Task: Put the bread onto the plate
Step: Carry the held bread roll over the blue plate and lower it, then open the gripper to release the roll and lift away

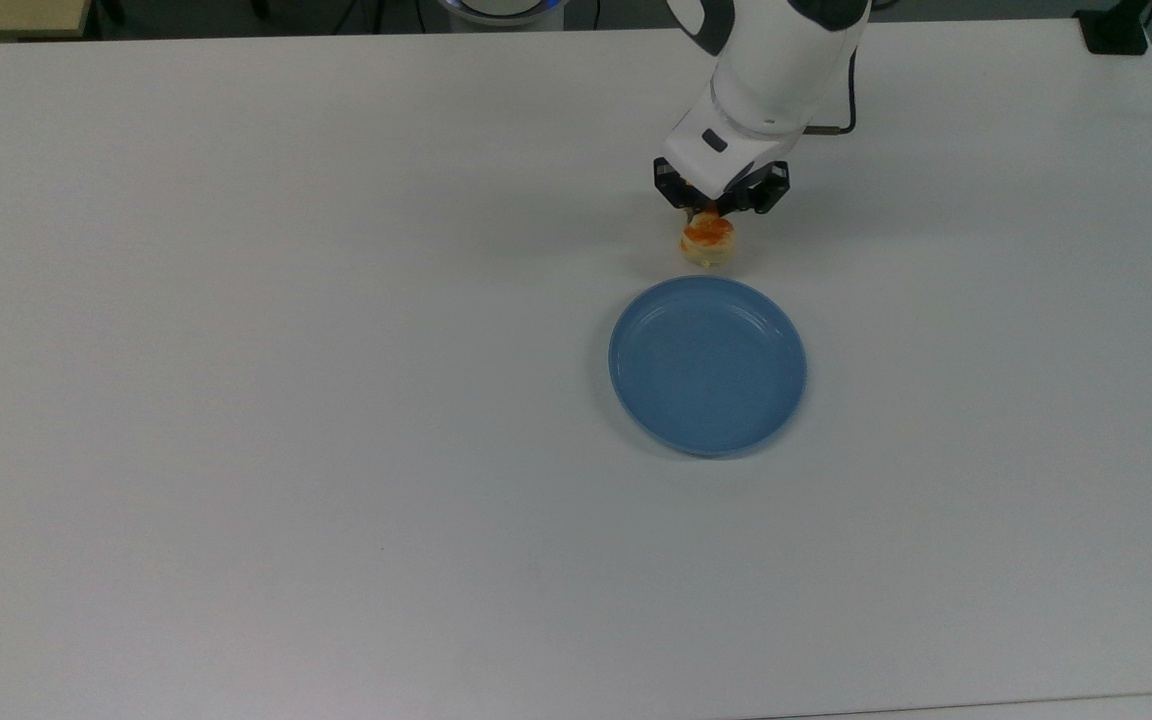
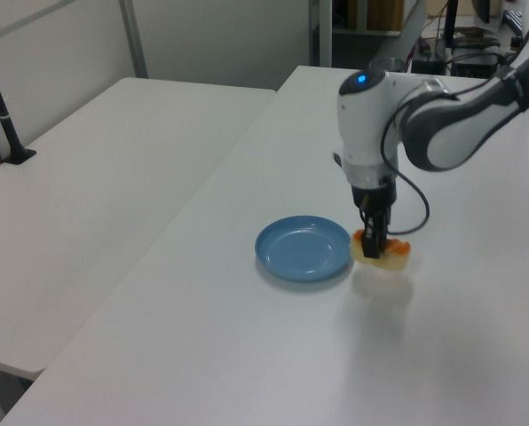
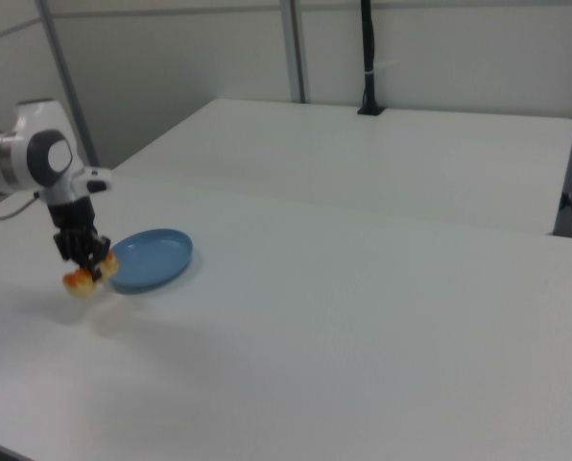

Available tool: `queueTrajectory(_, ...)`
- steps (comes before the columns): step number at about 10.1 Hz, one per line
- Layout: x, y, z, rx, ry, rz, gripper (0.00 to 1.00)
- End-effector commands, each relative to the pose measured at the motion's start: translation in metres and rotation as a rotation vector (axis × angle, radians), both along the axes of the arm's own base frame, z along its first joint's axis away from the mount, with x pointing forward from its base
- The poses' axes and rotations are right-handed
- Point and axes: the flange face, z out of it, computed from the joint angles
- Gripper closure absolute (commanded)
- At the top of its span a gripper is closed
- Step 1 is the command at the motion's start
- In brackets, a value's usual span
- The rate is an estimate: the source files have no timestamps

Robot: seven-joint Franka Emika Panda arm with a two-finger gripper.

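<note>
Orange-glazed bread sits pinched in your end effector, fingers clamped on it, and in the left view it hangs just clear of the white table. You've got it right beside the blue plate, at the rim on the top view's upper side, not over the dish. No labels or writing readable.

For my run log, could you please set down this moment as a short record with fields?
gripper: gripper shut on the bread
bread: bread held just above the white table, shadow beneath it in the left view
plate: blue plate empty, flat on the table
relation: bread beside the plate's rim, not over it
task state: bread not yet on the plate
</note>
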Motion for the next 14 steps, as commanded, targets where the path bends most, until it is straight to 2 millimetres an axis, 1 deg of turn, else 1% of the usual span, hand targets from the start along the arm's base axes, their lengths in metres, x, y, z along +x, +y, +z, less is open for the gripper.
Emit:
queueTrajectory(1, 0.055, -0.017, 0.059, 0.139, -0.063, -0.096, 0.97)
queueTrajectory(2, 0.080, -0.017, 0.048, 0.142, -0.073, -0.110, 0.93)
queueTrajectory(3, 0.103, -0.024, 0.035, 0.150, -0.107, -0.133, 0.90)
queueTrajectory(4, 0.115, -0.022, 0.022, 0.158, -0.139, -0.133, 0.86)
queueTrajectory(5, 0.117, -0.020, 0.014, 0.156, -0.151, -0.124, 0.82)
queueTrajectory(6, 0.120, -0.019, -0.002, 0.136, -0.151, -0.114, 0.72)
queueTrajectory(7, 0.120, -0.017, -0.010, 0.135, -0.155, -0.112, 0.26)
queueTrajectory(8, 0.119, -0.017, -0.011, 0.106, -0.163, -0.089, 0.00)
queueTrajectory(9, 0.118, -0.019, -0.002, 0.073, -0.184, -0.064, 0.00)
queueTrajectory(10, 0.110, -0.026, 0.024, 0.071, -0.196, -0.070, 0.00)
queueTrajectory(11, 0.097, -0.050, 0.063, 0.052, -0.177, -0.101, 0.00)
queueTrajectory(12, 0.084, -0.086, 0.104, 0.025, -0.139, -0.143, 0.00)
queueTrajectory(13, 0.070, -0.113, 0.138, 0.001, -0.106, -0.172, 0.00)
queueTrajectory(14, 0.055, -0.147, 0.169, -0.010, -0.076, -0.140, 0.00)
